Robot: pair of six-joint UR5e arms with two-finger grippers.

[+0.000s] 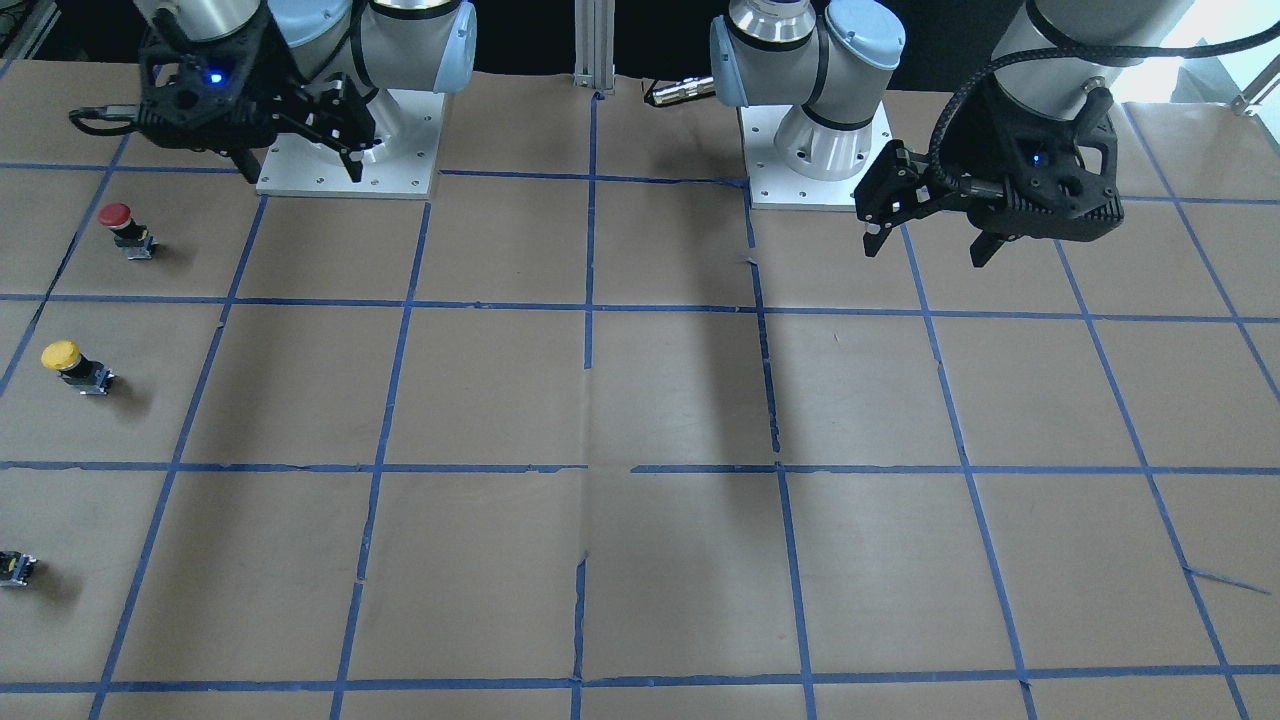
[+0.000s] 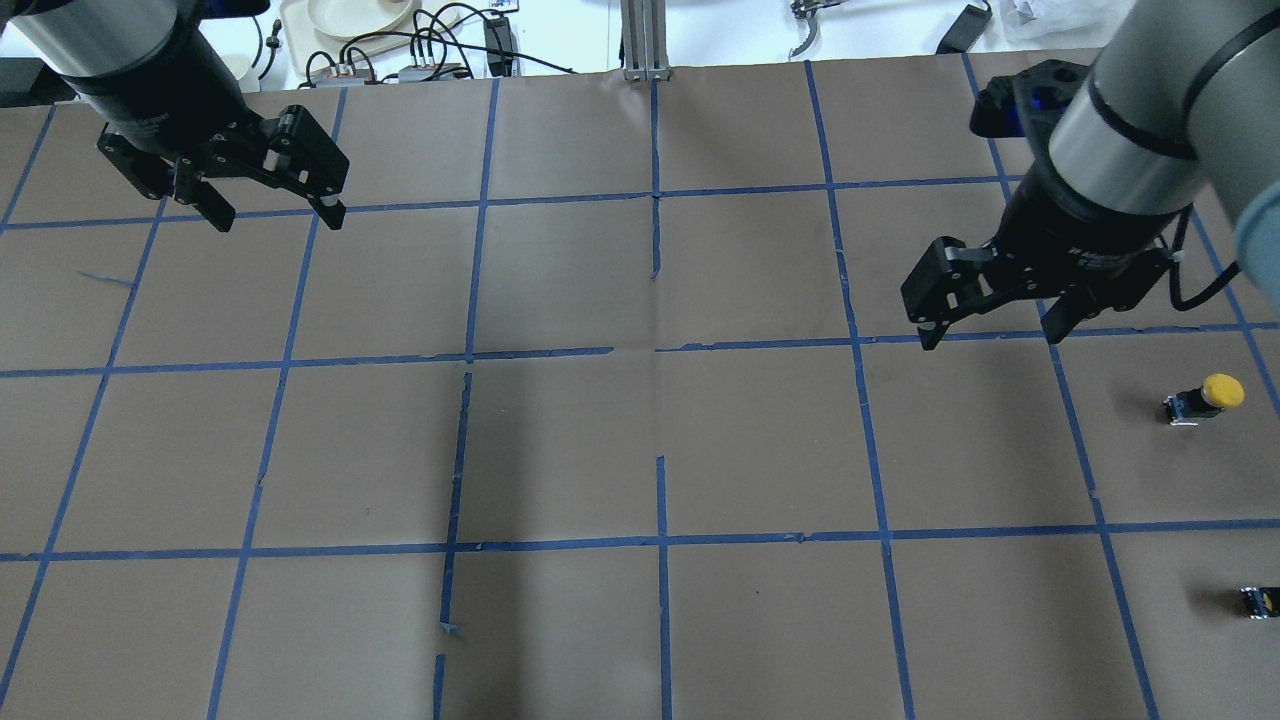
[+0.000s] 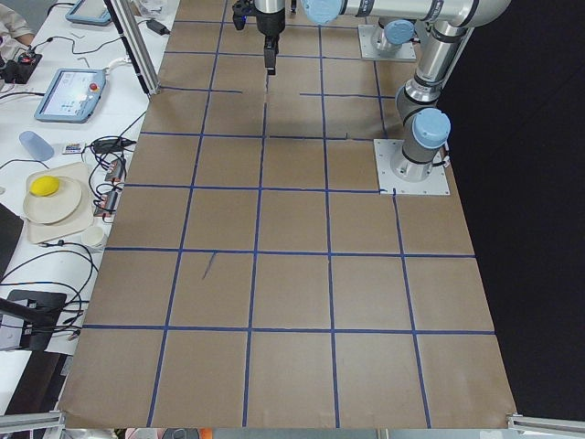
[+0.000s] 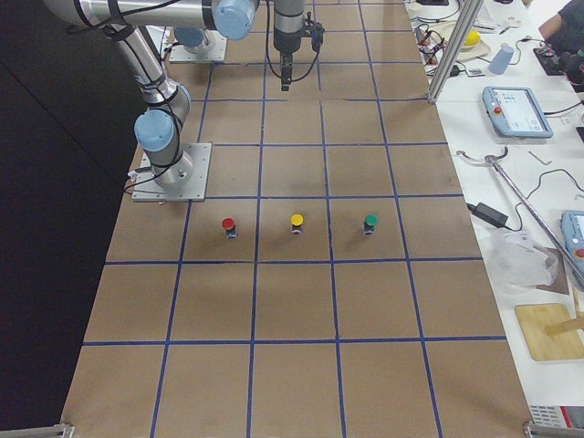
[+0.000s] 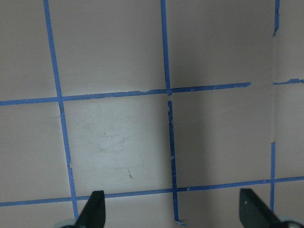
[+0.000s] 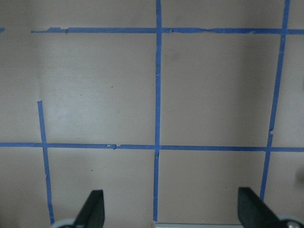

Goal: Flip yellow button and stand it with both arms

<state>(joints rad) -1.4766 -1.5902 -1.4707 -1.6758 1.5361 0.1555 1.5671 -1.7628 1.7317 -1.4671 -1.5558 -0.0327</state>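
Observation:
The yellow button (image 1: 70, 365) has a round yellow cap on a black and grey body. It stands well in from the table edges on my right side, cap up as far as I can tell. It also shows in the overhead view (image 2: 1205, 397) and the right view (image 4: 297, 223). My right gripper (image 2: 990, 330) is open and empty, hovering above the table inboard of the button; it also shows in the front view (image 1: 300, 172). My left gripper (image 2: 275, 212) is open and empty, far across the table, and shows in the front view (image 1: 925, 250). Both wrist views show only taped paper between spread fingertips.
A red-capped button (image 1: 120, 230) stands closer to the robot than the yellow one. A green-capped button stands on its far side. The arm base plates (image 1: 345, 150) sit at the robot's edge. A bench with cables and a plate (image 2: 350, 15) lies beyond the far edge.

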